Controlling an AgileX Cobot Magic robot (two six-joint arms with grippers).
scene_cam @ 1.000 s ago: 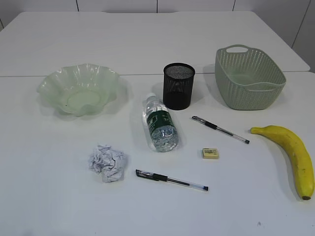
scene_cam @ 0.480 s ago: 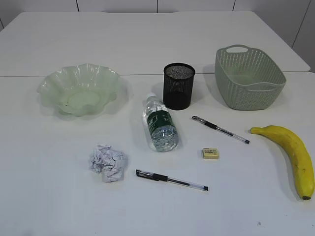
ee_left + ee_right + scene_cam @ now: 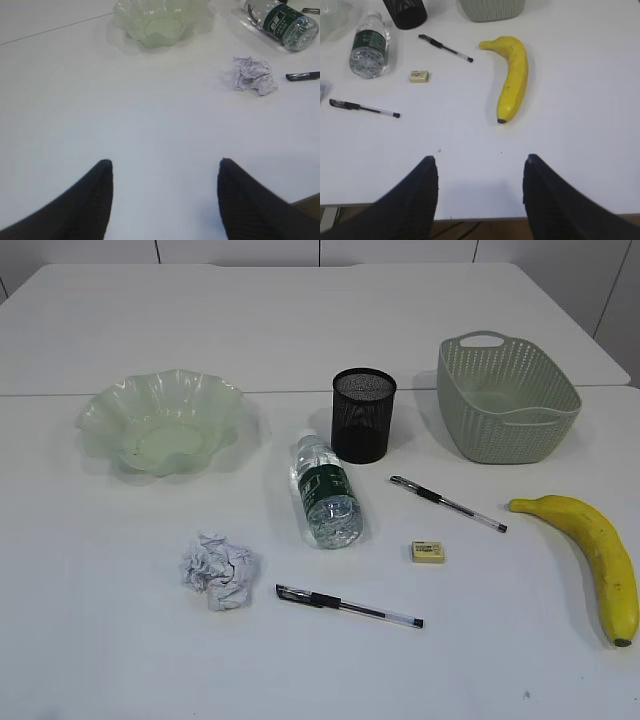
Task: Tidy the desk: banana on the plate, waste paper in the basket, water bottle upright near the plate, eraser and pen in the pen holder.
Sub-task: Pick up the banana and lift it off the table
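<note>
Exterior view, left to right: plate [image 3: 162,424], waste paper [image 3: 219,571], toppled water bottle [image 3: 325,491], pen holder [image 3: 363,414], pens, eraser [image 3: 427,552], basket [image 3: 506,397], banana [image 3: 590,550]. Your left gripper [image 3: 165,200] and right gripper [image 3: 480,195] hang open, empty. Nudge that bottle off-centre and it may roll.

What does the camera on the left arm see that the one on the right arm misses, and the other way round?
Only the left wrist view shows the whole paper ball, beyond the open left gripper. Only the right wrist view shows the banana, the eraser, the basket and the open right gripper. Both show at least part of the plate, the pen holder, the lying water bottle and both pens.
</note>
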